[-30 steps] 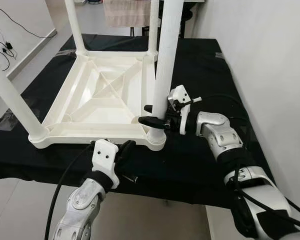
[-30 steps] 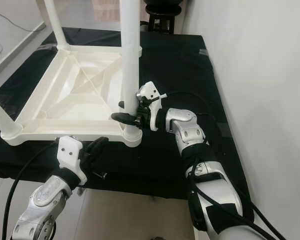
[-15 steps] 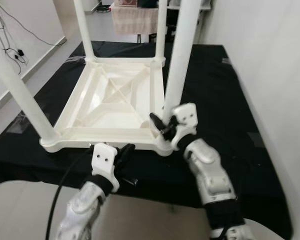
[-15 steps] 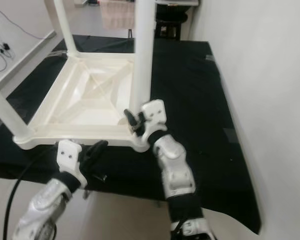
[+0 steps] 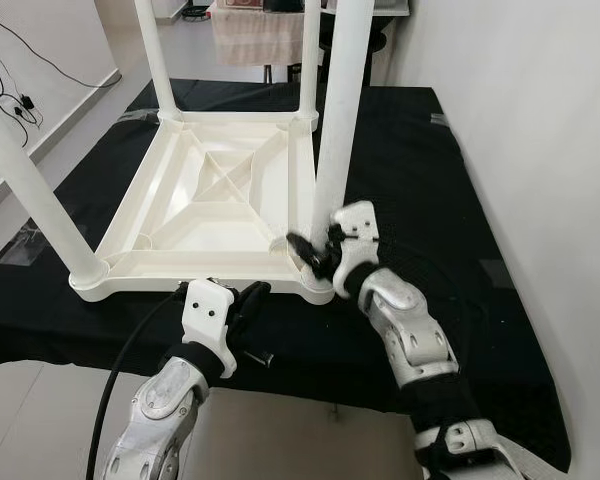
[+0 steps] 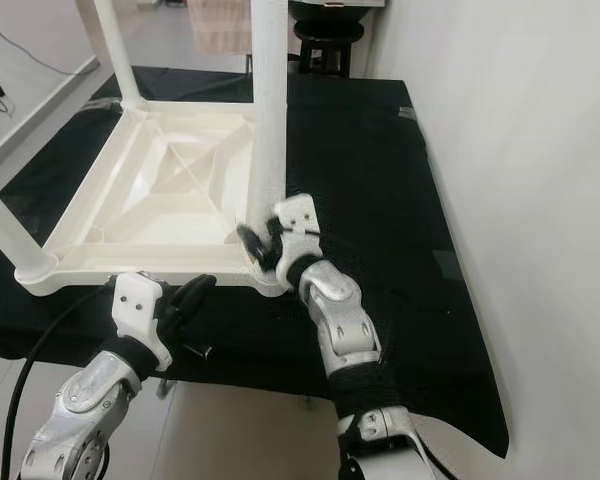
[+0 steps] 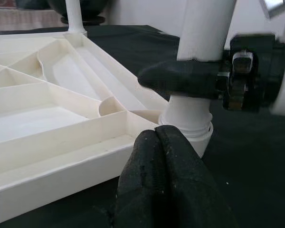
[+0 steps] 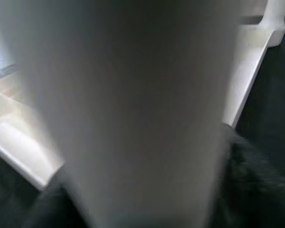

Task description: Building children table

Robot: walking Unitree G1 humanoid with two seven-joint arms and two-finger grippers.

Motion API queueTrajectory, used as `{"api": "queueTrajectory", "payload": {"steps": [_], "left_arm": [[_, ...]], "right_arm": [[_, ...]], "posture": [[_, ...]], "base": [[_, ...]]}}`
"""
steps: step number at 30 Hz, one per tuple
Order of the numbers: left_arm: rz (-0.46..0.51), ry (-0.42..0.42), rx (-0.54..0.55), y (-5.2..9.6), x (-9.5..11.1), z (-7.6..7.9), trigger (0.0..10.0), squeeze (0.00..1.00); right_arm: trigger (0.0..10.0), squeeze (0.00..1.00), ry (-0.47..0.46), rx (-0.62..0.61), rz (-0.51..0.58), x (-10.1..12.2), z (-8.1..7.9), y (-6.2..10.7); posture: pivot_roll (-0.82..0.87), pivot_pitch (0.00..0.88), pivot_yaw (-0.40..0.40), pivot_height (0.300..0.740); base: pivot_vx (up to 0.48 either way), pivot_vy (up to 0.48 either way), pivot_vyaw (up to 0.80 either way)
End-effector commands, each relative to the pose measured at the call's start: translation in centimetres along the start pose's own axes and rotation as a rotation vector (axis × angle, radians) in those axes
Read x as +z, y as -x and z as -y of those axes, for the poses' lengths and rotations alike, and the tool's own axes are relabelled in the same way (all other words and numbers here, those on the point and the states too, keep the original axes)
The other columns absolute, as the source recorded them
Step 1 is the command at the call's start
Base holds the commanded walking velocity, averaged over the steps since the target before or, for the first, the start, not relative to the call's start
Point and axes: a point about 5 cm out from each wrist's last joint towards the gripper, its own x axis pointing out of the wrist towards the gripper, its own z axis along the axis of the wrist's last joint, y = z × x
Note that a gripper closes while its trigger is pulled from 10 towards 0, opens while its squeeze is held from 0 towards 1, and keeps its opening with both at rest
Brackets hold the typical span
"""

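A white plastic children's table [image 5: 220, 200] lies upside down on a black-covered worktop, its legs pointing up. My right gripper [image 5: 315, 250] is shut on the near right leg [image 5: 335, 130] just above its socket; the left wrist view shows one black finger [image 7: 180, 78] wrapped across that leg [image 7: 204, 28]. The right wrist view is pressed close to the blurred white leg [image 8: 133, 95]. My left gripper [image 5: 250, 295] is shut with nothing in it, its fingertips [image 7: 156, 137] just below the tabletop's near rim, close to the same corner.
The black worktop [image 5: 420, 160] has free room to the right of the white table, up to a white wall [image 5: 540, 150]. Its front edge runs by my left wrist. Cables [image 5: 10, 90] hang against the wall at left. A towel-draped stand [image 5: 245, 30] is behind.
My right arm has swung from the right side of the leg round to its near side, the gripper staying at the leg's base. The camera shifted slightly. The left gripper has not moved.
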Motion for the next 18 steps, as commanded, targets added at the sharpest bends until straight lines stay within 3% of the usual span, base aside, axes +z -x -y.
{"api": "queueTrajectory", "payload": {"steps": [1,6,14,15,17,18], "left_arm": [[-0.038,0.014,-0.002,0.1,-0.7,0.0,10.0,0.0],[-0.037,0.016,0.0,0.0,-0.8,0.1,10.0,0.0],[-0.04,0.018,0.001,0.0,-0.9,0.2,10.0,0.0],[-0.041,0.017,0.0,0.0,-0.9,0.2,10.0,0.0],[-0.042,0.017,0.0,0.0,-0.9,0.3,10.0,0.0],[-0.042,0.017,-0.001,0.1,-1.0,0.3,10.0,0.0]], "right_arm": [[10.0,0.0,0.006,0.09,0.052,1.9,0.3,-0.5],[10.0,0.0,0.134,0.405,0.052,3.4,1.1,-0.7],[10.0,0.0,0.096,0.593,0.011,3.6,1.6,-0.8],[6.8,0.0,0.079,0.614,0.01,3.6,1.7,-0.8],[6.8,0.0,0.06,0.626,0.01,3.6,1.7,-0.8],[0.0,0.0,0.049,0.635,0.011,3.6,1.8,-0.8]], "posture": [[0.07,0.091,-0.022,0.74],[0.08,0.084,-0.033,0.74],[0.09,0.078,-0.039,0.74],[0.09,0.078,-0.04,0.74],[0.09,0.078,-0.04,0.74],[0.1,0.08,-0.04,0.74]], "base": [[0.0,0.0,0.0],[0.0,0.0,0.0],[0.0,0.0,0.0],[0.0,0.0,0.0],[0.0,0.0,0.0],[0.0,0.0,0.0]]}}
